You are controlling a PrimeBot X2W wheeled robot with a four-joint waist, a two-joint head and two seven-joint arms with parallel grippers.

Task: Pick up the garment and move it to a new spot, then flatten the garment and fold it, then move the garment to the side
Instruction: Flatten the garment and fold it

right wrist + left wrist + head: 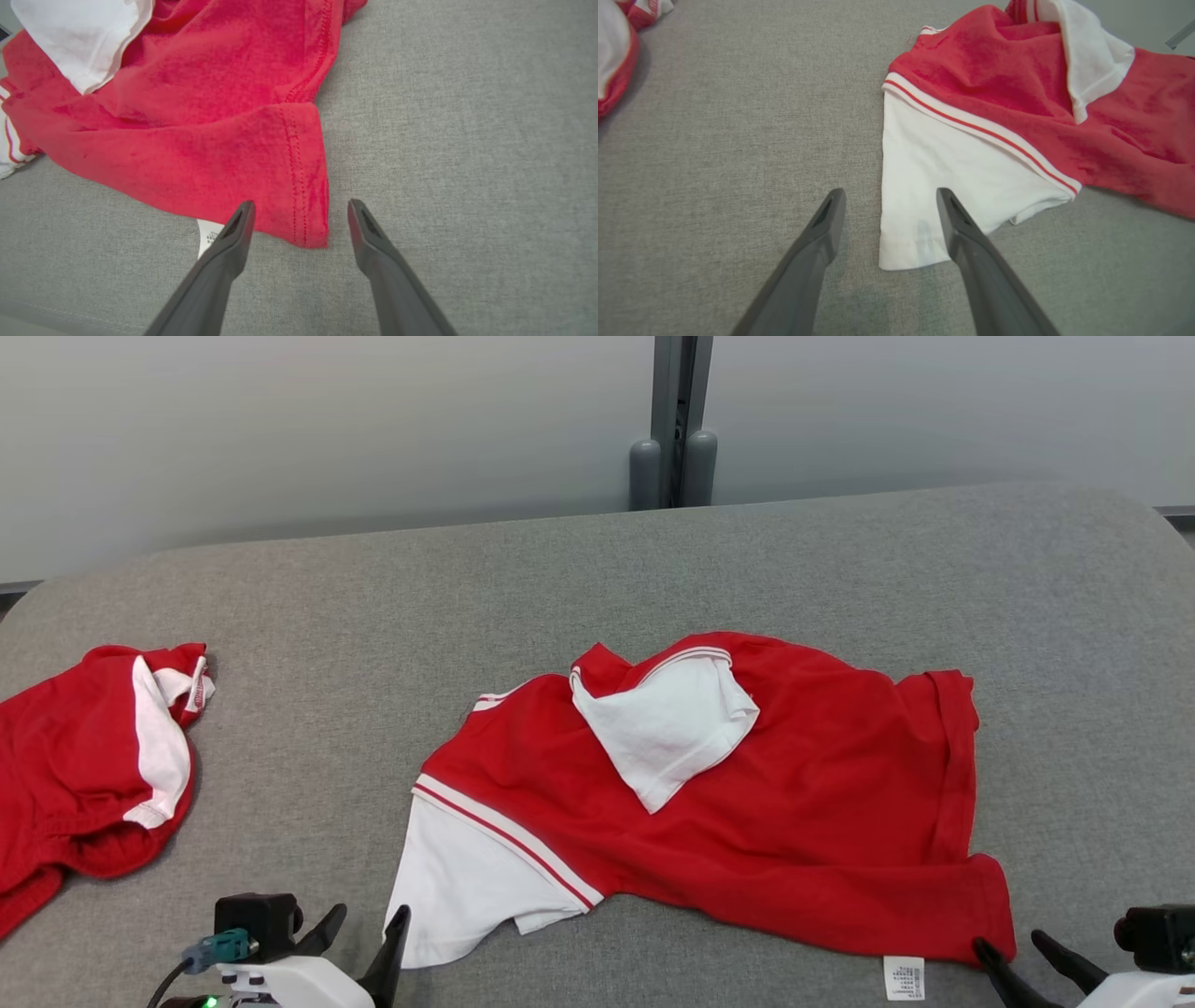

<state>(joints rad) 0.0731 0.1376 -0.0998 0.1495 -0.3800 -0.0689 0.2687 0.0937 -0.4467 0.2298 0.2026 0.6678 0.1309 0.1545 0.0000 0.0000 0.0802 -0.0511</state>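
— What is happening down low?
— At the bottom left, the left gripper [370,915] is sitting with fingers wide apart, by the white sleeve [924,186]. At the bottom right, the right gripper [1008,941] is sitting wide apart too, holding nothing.
— And the garment [747,803]?
— It is lying mid-frame on the grey cushion [597,579].

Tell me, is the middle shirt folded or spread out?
Spread out, not folded. The shirt lies open on the grey cloth; one white sleeve is flipped onto its red body, the other sleeve lies flat.
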